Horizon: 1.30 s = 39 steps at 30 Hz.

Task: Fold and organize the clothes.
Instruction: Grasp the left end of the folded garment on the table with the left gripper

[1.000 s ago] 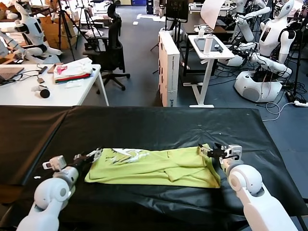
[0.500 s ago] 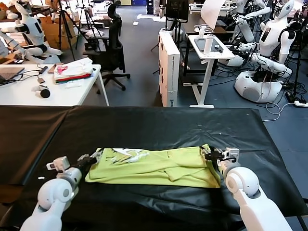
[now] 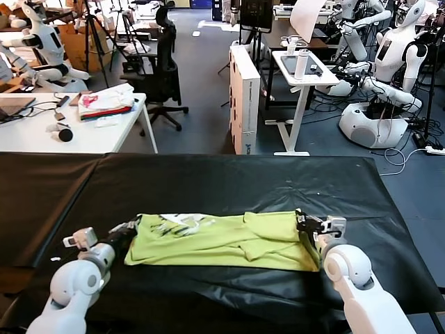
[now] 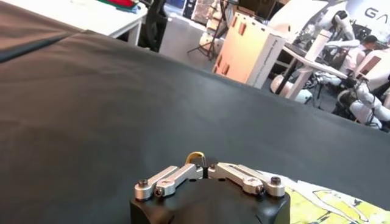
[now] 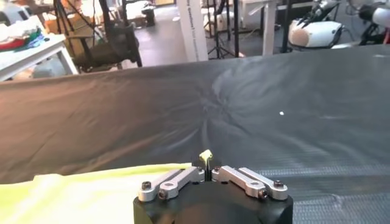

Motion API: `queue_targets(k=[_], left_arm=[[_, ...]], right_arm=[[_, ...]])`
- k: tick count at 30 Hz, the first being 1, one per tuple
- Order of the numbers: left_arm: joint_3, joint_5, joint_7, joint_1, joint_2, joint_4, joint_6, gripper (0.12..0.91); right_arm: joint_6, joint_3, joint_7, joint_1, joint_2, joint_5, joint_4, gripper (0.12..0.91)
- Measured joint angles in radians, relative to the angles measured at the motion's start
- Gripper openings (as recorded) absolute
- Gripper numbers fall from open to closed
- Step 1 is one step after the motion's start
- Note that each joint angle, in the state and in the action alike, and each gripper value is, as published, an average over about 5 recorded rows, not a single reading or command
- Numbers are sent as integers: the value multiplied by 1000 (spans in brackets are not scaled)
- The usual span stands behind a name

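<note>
A lime yellow-green T-shirt [image 3: 222, 240] lies folded into a long band on the black-covered table [image 3: 229, 181], with a whitish print near its left end. My left gripper [image 3: 132, 227] is shut on the shirt's left edge; a bit of yellow fabric [image 4: 195, 157] pokes out between its closed jaws [image 4: 204, 167]. My right gripper [image 3: 304, 223] is shut on the shirt's right edge; a small green fold [image 5: 206, 156] sticks up from its closed jaws [image 5: 207, 172]. Both hold the shirt low over the table, near its front.
Behind the table stand a white desk [image 3: 42, 136] with a white, pink and red fabric pile [image 3: 104, 101], an office chair [image 3: 161, 69], a white cabinet [image 3: 243, 97], a small side table [image 3: 300, 69] and other robots [image 3: 389, 62].
Both grippers have closed on the shirt's ends. The band looks about the same, and the right gripper has moved slightly lower.
</note>
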Motion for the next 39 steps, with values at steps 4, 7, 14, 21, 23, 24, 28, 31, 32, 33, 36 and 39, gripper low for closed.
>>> queue_targets(k=[4,7,14,21,23,24,28,31,32,33,36,39], left_arm=[[-1,2,1,0,-1,2,-8,148],[-2,6,3,-3,-1,1,-17,200],[-17,-3,-6,5,21,-13,-25,619],[-65,-158,-5,73,105,-68,48,897],[-84,-238,13,105,148,-88,88,904],[-95,-282,25,120,170,-95,108,906],[-135,-442,76,166,259,-100,183,907],[-146,-499,107,180,302,-89,208,907],[-146,-506,118,183,310,-85,209,907],[-145,-508,128,185,315,-81,209,907],[-135,-503,162,185,323,-67,209,907],[-120,-493,186,179,327,-50,209,907]], right_arm=[[4,2,-32,-5,1,4,4,147],[24,3,-67,-11,-2,6,13,193],[111,21,-115,-38,-32,8,57,592],[280,67,-151,-115,-99,-40,138,891],[355,92,-173,-157,-121,-56,167,904],[392,106,-184,-182,-130,-62,181,905],[530,177,-237,-306,-147,-75,232,907],[618,241,-269,-412,-145,-65,262,907],[641,263,-276,-446,-143,-61,270,907],[661,285,-281,-479,-139,-58,277,907],[695,342,-287,-558,-128,-56,291,907],[708,379,-289,-608,-118,-60,298,907]])
